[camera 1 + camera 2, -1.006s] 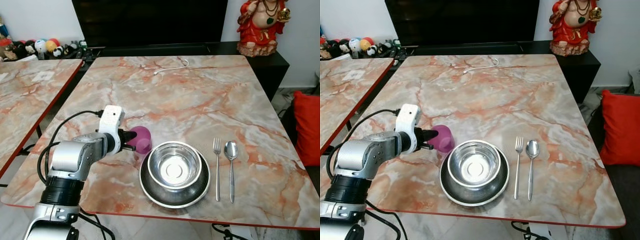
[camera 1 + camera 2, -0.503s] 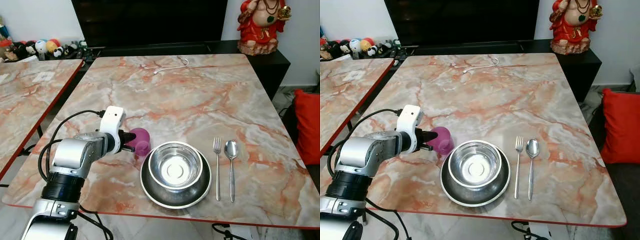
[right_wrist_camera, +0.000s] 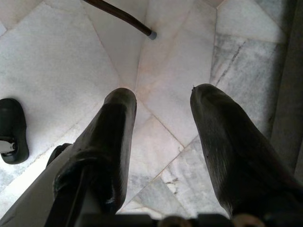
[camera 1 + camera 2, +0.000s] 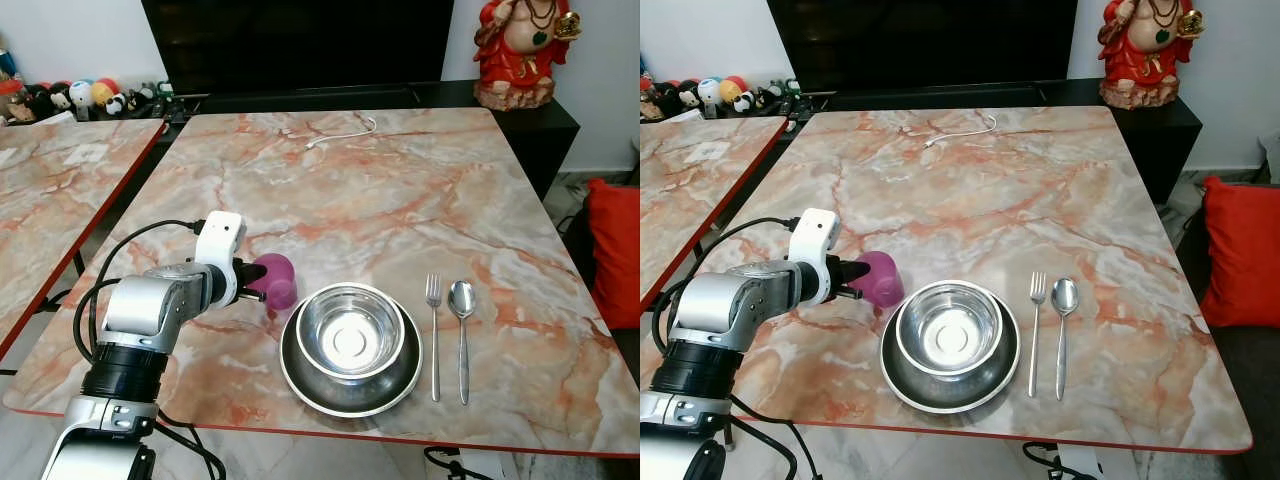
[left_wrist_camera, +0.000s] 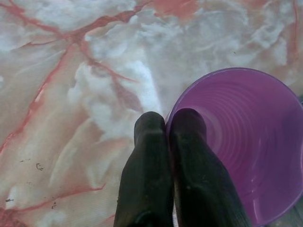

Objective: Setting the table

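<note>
Purple cup (image 4: 275, 281) hangs pinched by its rim in the left gripper (image 5: 166, 124), 1 finger inside, tilted just left of the bowl (image 4: 350, 332). Right gripper (image 3: 161, 101) idles, fingers apart.

- The left gripper (image 4: 256, 284) is hiding the purple cup's (image 4: 277, 281) near rim.
- The red cushion (image 4: 614, 252) is running off the picture's edge, perhaps half unseen.
</note>
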Available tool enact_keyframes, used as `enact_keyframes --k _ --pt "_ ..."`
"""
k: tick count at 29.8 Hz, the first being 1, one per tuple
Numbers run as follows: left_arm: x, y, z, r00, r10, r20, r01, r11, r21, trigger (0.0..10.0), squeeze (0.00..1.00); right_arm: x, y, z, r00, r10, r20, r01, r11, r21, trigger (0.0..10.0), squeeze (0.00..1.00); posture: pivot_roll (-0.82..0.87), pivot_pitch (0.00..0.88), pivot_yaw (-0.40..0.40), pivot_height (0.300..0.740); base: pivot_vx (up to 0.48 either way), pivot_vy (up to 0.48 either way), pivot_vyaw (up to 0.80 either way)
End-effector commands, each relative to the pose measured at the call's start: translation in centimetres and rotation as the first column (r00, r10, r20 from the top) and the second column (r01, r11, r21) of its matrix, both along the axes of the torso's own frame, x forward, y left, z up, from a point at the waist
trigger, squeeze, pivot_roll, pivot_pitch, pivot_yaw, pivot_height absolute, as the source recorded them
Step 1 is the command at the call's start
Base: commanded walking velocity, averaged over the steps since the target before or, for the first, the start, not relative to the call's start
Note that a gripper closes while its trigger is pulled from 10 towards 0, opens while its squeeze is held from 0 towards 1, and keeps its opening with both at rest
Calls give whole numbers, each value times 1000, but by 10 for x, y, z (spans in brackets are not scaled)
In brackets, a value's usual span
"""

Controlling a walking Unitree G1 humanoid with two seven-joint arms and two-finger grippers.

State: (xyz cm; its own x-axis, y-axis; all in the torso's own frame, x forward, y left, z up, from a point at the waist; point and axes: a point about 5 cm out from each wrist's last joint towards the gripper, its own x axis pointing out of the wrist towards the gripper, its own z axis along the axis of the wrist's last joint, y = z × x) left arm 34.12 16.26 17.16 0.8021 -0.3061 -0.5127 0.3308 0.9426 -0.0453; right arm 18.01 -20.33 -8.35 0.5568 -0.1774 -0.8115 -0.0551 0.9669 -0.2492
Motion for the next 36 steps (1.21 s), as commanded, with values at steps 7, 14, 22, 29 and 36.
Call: enact_keyframes --k 7,14,22,29,36 --pt "4 6 3 999 40 14 -40 999 14 10000 522 -5 2 -3 1000 -11 -15 11 1000 7 10000 0 -75 0 92 740 0 0 0" --pt "4 4 6 999 41 23 -42 999 5 10000 518 -5 2 -3 1000 -12 -15 12 1000 7 10000 0 -76 0 92 740 0 0 0" --pt "5 2 11 999 32 40 -32 999 -6 10000 0 -5 2 -3 1000 -13 -14 13 1000 7 10000 0 -77 0 93 740 0 0 0" --pt "7 -1 17 995 32 92 -31 999 -20 10000 0 -4 2 -3 1000 -13 -14 13 1000 7 10000 0 -79 0 93 740 0 0 0" --pt "9 -1 22 988 36 148 -36 999 -3 10000 0 -4 2 -2 1000 -15 -14 15 1000 6 10000 0 -77 0 90 740 0 0 0"
